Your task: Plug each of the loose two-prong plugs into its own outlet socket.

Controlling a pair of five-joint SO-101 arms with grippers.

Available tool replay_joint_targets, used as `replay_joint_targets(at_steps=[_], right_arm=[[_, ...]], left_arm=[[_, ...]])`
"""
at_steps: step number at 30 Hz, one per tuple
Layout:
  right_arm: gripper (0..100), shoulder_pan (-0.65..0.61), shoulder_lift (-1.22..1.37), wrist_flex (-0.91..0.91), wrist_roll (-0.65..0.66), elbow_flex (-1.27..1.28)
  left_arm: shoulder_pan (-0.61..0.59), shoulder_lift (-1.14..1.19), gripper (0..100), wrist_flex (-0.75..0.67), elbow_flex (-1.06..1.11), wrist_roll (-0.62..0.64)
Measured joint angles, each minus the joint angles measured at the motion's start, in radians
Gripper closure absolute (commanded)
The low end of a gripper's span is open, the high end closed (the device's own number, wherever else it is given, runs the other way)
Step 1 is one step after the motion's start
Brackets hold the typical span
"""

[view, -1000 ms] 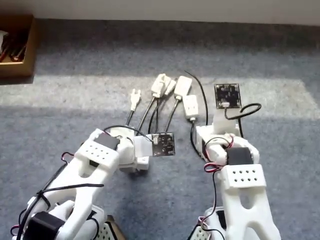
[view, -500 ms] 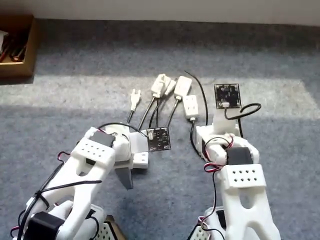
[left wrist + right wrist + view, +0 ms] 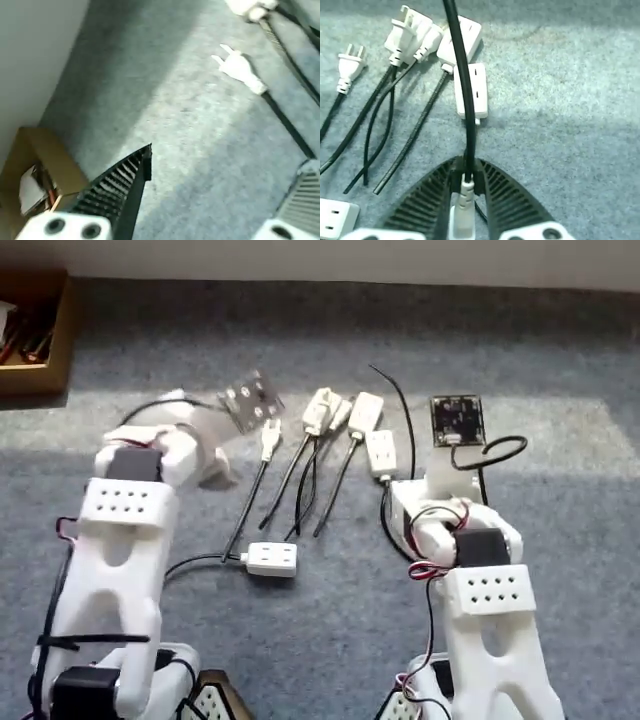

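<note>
Evidently, moving the left gripper clear of the outlet block was the step in hand. The right gripper (image 3: 466, 162) clenched a black cord (image 3: 457, 60); the left gripper (image 3: 227, 157), released, next needed to close on the loose plug (image 3: 240, 67).

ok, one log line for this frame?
left hand: open, over carpet near loose plug | right hand: shut on black cord | outlet block: slots bare

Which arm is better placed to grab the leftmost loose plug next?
Left: the left end effector, open, hangs near that plug; the right end effector is farther off, shut on a black cable.
</note>
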Motion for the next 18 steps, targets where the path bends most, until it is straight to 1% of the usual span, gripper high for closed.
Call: replay_joint_targets(at_steps=[2,4,7,9,11,14,16,18], right_arm=[[99.3,-0.044,0.000,0.041,0.000,-0.055],[99.3,-0.081,0.000,0.084,0.000,-0.117],[99.3,-0.138,0.031,0.161,0.000,-0.249],[99.3,-0.153,0.098,0.244,0.000,-0.376],[99.3,-0.160,0.198,0.341,0.002,-0.528],[99.3,-0.195,0.377,0.488,0.000,-0.787],[99.3,-0.245,0.517,0.548,-0.038,-0.967],[99.3,-0.313,0.658,0.565,-0.078,-1.135]], left_arm=[[-0.074,0.000,60,0.017,-0.127,0.158],[-0.155,0.000,60,0.086,-0.272,0.345],[-0.278,0.000,60,0.247,-0.502,0.618],[-0.338,0.000,60,0.370,-0.644,0.744],[-0.367,0.000,60,0.506,-0.775,0.796],[-0.371,-0.002,60,0.720,-0.947,0.824],[-0.341,-0.003,60,0.833,-1.008,0.839],[-0.279,-0.006,60,0.908,-1.026,0.867]])
